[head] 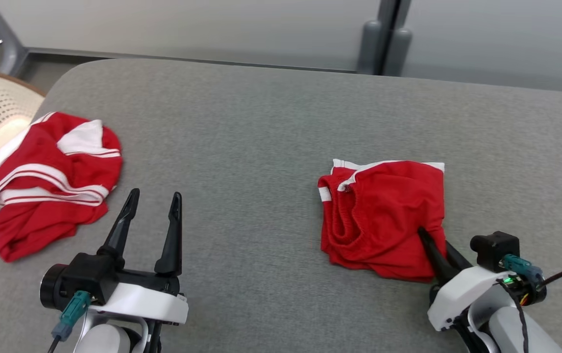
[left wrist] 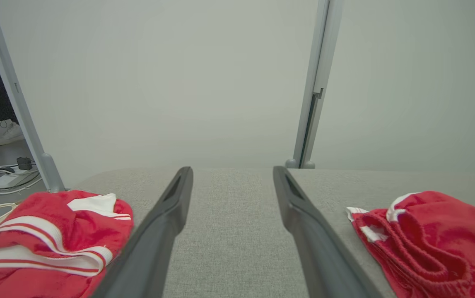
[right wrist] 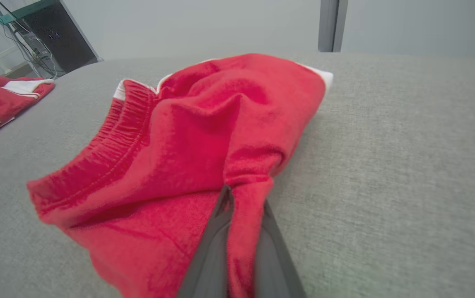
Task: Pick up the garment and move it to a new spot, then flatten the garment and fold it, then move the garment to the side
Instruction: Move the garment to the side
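the garment (head: 381,215), red shorts with white trim, lies folded into a rumpled, nearly square bundle on the right part of the grey table (head: 261,147). its elastic waistband (head: 337,215) faces the robot's left and runs near to far. the right gripper (head: 432,242) is clamped on the garment's near right corner. the left gripper (head: 156,196) hovers with fingers apart.

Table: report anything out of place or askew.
The red-and-white garment lies crumpled at the left edge of the table, apparently overhanging it. The red shorts are bunched where the right gripper pinches them.
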Controlling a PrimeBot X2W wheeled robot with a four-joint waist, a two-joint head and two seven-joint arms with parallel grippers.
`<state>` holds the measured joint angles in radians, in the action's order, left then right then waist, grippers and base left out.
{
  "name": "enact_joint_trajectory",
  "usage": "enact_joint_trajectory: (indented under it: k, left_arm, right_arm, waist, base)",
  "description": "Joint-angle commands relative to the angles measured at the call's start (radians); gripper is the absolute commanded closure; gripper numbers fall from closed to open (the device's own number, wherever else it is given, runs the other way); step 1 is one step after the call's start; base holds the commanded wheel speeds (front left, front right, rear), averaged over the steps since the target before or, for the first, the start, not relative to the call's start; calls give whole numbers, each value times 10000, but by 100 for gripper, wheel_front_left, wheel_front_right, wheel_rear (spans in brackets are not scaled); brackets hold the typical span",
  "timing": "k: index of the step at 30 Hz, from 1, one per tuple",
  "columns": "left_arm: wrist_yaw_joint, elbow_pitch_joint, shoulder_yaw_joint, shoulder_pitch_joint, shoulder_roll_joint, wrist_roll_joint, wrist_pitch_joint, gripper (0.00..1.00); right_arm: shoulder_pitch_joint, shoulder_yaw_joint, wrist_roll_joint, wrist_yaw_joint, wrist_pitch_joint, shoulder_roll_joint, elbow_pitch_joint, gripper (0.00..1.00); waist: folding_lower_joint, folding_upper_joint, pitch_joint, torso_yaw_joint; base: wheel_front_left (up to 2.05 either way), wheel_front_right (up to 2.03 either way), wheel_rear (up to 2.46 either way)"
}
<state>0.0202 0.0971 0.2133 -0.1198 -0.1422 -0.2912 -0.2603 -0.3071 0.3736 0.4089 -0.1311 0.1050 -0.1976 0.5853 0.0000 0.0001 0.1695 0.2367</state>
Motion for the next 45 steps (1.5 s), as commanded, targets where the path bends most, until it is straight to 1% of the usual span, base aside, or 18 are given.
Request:
enact_joint_trajectory:
  k: [1,5,6,11,16,20,21,23,25,28,31,33,34,35,36,41,44,45]
  left_arm:
    - [8,-36,-72,21,-72,45,-43,0]
    - [-61,-152,-70,41,-145,98,-43,0]
    - [-61,-152,-70,41,-145,98,-43,0]
    - [-72,-350,-28,-158,-238,187,-47,0]
    - [-179,-581,148,-520,-305,315,30,0]
    - [-331,-834,354,-994,-409,416,214,0]
    - [-441,-992,461,-1306,-468,479,310,0]
    - [-548,-1147,587,-1604,-508,570,420,0]
    - [-665,-1289,719,-1898,-571,625,520,0]
    - [-826,-1419,925,-2292,-600,725,586,0]
    - [-901,-1552,1024,-2600,-671,799,637,0]
    - [-919,-1636,1060,-2748,-710,812,672,0]
    - [-937,-1672,1076,-2832,-733,821,709,0]
    - [-952,-1678,1084,-2898,-761,824,711,0]
    - [-961,-1697,1077,-2922,-795,820,728,0]
    - [-917,-1685,1028,-2991,-877,761,793,0]
    - [-801,-1569,890,-2750,-931,658,720,0]
    - [-801,-1569,890,-2750,-931,658,720,0]
  right_arm:
    - [222,68,-84,7,104,-273,-233,100]
    - [563,133,-145,7,12,-767,-813,100]
    - [563,133,-145,7,12,-767,-813,100]
    - [829,200,14,7,-346,-1246,-1506,100]
    - [504,277,98,7,-555,-1544,-1954,100]
    - [-186,42,108,7,-520,-1896,-1681,100]
    - [-648,-112,151,9,-389,-2183,-1402,100]
    - [-1137,-365,139,10,-218,-2520,-1083,100]
    - [-1503,-688,143,12,-189,-2946,-598,100]
    - [-2079,-1256,53,12,130,-3501,45,100]
    - [-2658,-1617,-25,12,370,-3749,564,100]
    - [-3031,-1896,-108,12,460,-3785,1042,100]
    - [-3241,-2071,-137,13,546,-3784,1319,59]
    - [-3425,-2183,-201,13,574,-3692,1596,11]
    - [-3607,-2286,-241,13,660,-3569,1831,0]
    - [-3949,-2981,-546,13,1187,-3243,2924,0]
    - [-3605,-3397,-550,13,1487,-2909,3038,0]
    - [-3605,-3397,-550,13,1487,-2909,3038,0]
  waist:
    - [0,-1,-111,-745]
    - [0,-1,-175,-1791]
    - [0,-1,-175,-1791]
    - [0,-1,-48,-3038]
    - [0,-1,490,-3782]
    - [0,-1,1261,-4085]
    - [0,-1,1691,-4155]
    - [0,-1,2150,-4184]
    - [0,-1,2570,-4170]
    - [0,-1,3043,-4105]
    - [0,-1,3476,-4109]
    - [0,-1,3697,-4130]
    - [0,-1,3806,-4136]
    - [0,-1,3879,-4149]
    - [0,-1,3932,-4175]
    - [0,-1,3926,-4306]
    - [0,-1,3616,-4389]
    - [0,-1,3616,-4389]
  base:
    - [0,0,0]
    - [0,0,0]
    - [0,0,0]
    - [0,0,0]
    - [0,0,0]
    - [0,0,0]
    - [0,0,0]
    - [0,0,0]
    - [0,0,0]
    - [0,0,0]
    - [0,0,0]
    - [0,0,0]
    - [0,0,0]
    - [0,0,0]
    - [0,0,0]
    - [0,0,0]
    - [0,0,0]
    - [0,0,0]
